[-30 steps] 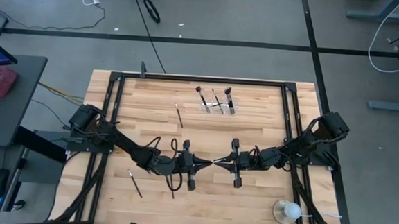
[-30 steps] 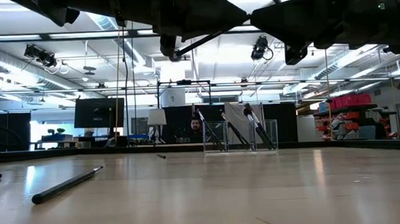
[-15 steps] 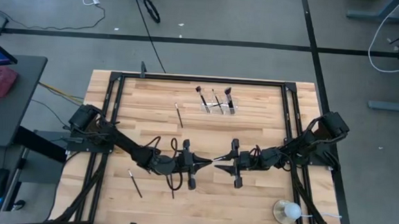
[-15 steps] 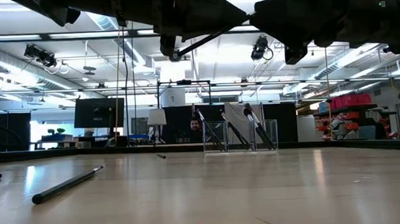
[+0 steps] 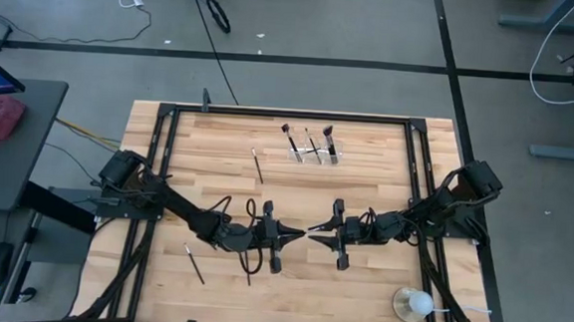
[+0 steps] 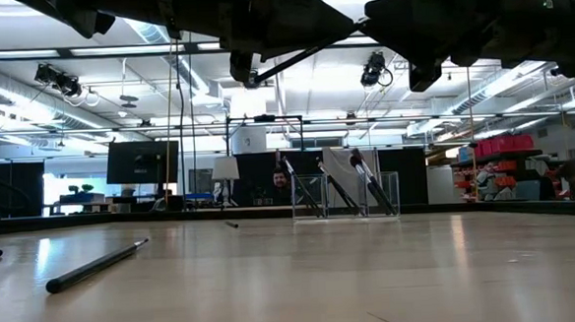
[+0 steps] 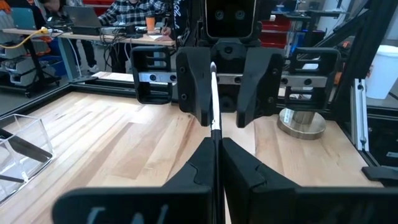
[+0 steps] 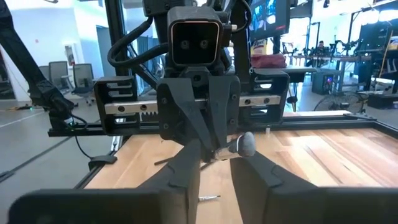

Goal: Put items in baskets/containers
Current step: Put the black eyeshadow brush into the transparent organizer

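Right fingers newly apart beside brush clamped in left fingers; organizer, loose brushes, white ball around.

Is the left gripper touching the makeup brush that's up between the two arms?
Touching. The left wrist view shows the left gripper with both fingers closed against the makeup brush, whose thin handle runs out from between them with no gap on either side.
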{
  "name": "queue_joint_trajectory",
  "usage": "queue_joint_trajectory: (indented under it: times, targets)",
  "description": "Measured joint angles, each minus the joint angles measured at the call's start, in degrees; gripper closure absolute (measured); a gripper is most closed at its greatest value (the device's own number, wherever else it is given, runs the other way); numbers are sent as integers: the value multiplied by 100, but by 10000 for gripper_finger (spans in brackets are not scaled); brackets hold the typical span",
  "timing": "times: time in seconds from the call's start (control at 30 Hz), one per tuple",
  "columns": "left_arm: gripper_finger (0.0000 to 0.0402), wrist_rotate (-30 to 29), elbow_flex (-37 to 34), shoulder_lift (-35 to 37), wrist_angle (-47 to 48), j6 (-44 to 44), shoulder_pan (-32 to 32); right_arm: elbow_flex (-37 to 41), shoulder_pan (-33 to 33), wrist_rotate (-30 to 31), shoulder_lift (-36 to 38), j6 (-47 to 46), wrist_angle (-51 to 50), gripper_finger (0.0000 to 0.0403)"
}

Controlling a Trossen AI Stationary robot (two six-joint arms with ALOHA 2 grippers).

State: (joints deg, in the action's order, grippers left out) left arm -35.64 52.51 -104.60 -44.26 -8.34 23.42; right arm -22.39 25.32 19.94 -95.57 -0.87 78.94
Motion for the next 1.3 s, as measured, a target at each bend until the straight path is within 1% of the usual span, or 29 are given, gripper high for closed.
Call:
queue_joint_trajectory:
  times: [0.1, 0.27, 0.33, 0.4, 0.47, 0.53, 0.6, 0.7, 0.8, 0.87, 0.93, 1.03, 1.13, 1.3]
  targets:
    - [387, 11, 0, 0, 1, 0, 0, 0, 0, 14, 0, 5, 0, 333]
    - [382, 32, 0, 0, 6, -11, 4, 0, 2, 5, 0, 3, -2, 388]
    - [366, 4, 0, 0, 35, -30, -17, -2, 2, 59, 0, -17, -4, 392]
    - [337, -57, 0, 0, 174, -127, -73, -2, 7, 408, 57, -75, -102, 390]
    - [300, -103, -4, -2, 457, -194, -132, -7, 4, 871, 322, -91, -473, 394]
    - [258, -196, -3, -2, 732, -421, -196, -35, -20, 1318, 767, -114, -1300, 397]
    - [220, -270, -2, -2, 1072, -722, -269, -187, -69, 1740, 1365, -130, -2526, 397]
    - [176, -185, -6, -4, 1540, -1246, -359, -893, -302, 2378, 2264, -318, -5100, 399]
    - [152, -171, -7, -4, 1728, -1504, -372, -1933, -748, 2573, 2645, -669, -7859, 399]
    - [146, -198, -7, -4, 1722, -1504, -376, -2563, -1120, 2554, 2641, -707, -8963, 399]
    - [145, -206, -7, -4, 1718, -1504, -376, -3041, -1568, 2389, 2530, -528, -9491, 399]
    - [149, -210, -7, -4, 1717, -1504, -374, -3482, -2242, 1696, 2220, -132, -9852, 400]
    - [157, -212, -7, -4, 1717, -1506, -372, -3737, -2849, 1220, 1836, 216, -9952, 400]
    - [168, -224, -7, -4, 1715, -1504, -372, -4044, -3711, 327, 1235, 372, -10414, 399]
